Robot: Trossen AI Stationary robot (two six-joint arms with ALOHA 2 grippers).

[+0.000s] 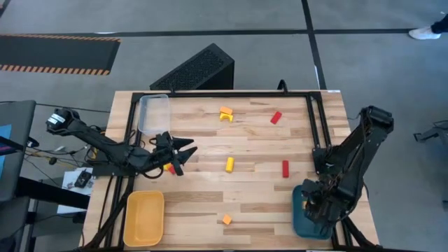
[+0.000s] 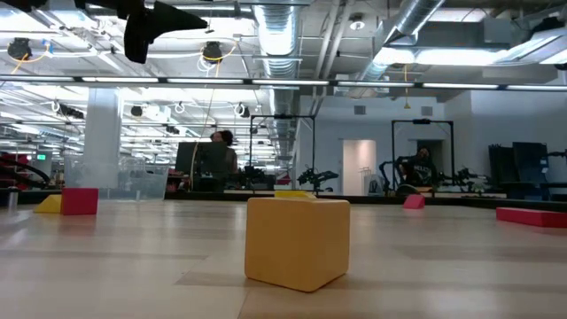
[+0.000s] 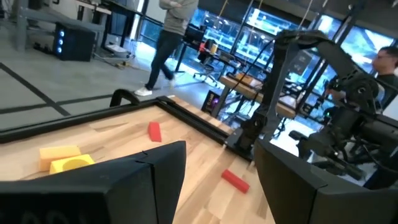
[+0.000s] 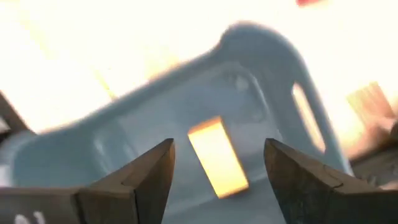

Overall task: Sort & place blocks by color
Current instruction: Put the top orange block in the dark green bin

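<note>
High view first, nearest edge: a rectangular yellow plastic tray (image 1: 144, 218) sits at the near-left corner of the wooden table (image 1: 252, 189), a teal plastic tray (image 1: 313, 218) at the near-right corner. The right gripper (image 1: 313, 203) hangs over the teal tray with its fingers spread apart and nothing between them; the right wrist view shows an orange bar block (image 4: 217, 155) lying on the tray floor (image 4: 124, 143) below the open fingers. A small orange cube (image 1: 227, 220) rests near the near edge, between the two trays.

Farther in, mid-table, a yellow bar block (image 1: 229, 164) lies just left of a red bar block (image 1: 285, 168). The left gripper (image 1: 183, 155) hovers by the left edge, fingers parted and empty, with a small red block (image 1: 171, 168) on the wood just beside it.

Toward the far edge, a clear plastic tray (image 1: 154, 112) occupies the far-left corner. A yellow arch block (image 1: 226, 117) touches an orange block (image 1: 225, 110), and a second red bar (image 1: 276, 117) lies tilted to their right.
</note>
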